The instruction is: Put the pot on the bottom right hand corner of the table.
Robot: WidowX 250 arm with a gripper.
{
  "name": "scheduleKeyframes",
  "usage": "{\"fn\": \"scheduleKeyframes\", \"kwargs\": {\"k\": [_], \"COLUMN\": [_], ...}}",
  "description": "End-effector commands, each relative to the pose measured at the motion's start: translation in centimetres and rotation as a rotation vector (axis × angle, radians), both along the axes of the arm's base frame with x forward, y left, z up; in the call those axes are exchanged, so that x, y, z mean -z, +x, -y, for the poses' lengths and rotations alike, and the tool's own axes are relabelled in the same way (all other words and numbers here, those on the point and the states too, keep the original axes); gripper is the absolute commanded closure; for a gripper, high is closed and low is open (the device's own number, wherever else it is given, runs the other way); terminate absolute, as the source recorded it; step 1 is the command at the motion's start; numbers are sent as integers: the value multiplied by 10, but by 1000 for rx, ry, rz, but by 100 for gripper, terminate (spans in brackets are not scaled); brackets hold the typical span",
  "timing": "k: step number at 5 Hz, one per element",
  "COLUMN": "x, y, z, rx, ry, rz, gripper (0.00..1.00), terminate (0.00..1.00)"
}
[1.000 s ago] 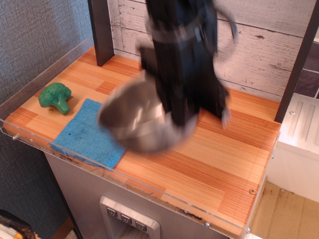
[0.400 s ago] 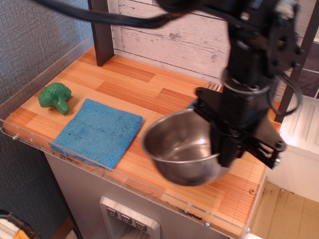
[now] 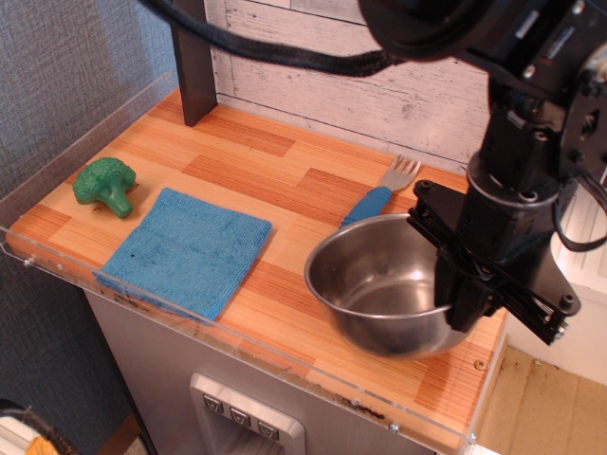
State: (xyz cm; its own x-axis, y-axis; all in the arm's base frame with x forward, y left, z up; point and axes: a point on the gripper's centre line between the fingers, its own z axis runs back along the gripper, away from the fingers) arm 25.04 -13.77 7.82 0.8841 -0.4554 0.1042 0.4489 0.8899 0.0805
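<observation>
The pot (image 3: 379, 284), a wide shiny steel bowl, is at the front right of the wooden table (image 3: 237, 161), upright and low over the planks or resting on them. My gripper (image 3: 460, 303) is shut on the pot's right rim, one finger inside the bowl and the other outside the wall. The black arm rises from there to the upper right.
A blue cloth (image 3: 185, 251) lies at the front left, a green broccoli (image 3: 106, 185) left of it. A blue-handled fork (image 3: 379, 194) lies behind the pot. A clear acrylic rim (image 3: 285, 365) runs along the front edge. A dark post (image 3: 194, 57) stands at the back left.
My gripper has carried the pot from above the blue cloth rightward and down to the front right part of the table. The fork has come into view behind it.
</observation>
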Motion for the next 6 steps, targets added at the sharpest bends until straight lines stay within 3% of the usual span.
{"fn": "scheduleKeyframes", "kwargs": {"k": [1,2,3,4,5,6], "x": [-18,-42,-84,-111,-104,-93], "y": [3,4,5,3,3,-1], "z": [-4,-15,-50,-97,-118,-131], "rx": [-53,-113,-315,-464,-488,-468], "ry": [-19,-93,-105,-67,62,87], "rz": [16,15,-20,-38,-55,-68], "gripper": [0,0,0,0,0,0], "terminate": [0,0,0,0,0,0]}}
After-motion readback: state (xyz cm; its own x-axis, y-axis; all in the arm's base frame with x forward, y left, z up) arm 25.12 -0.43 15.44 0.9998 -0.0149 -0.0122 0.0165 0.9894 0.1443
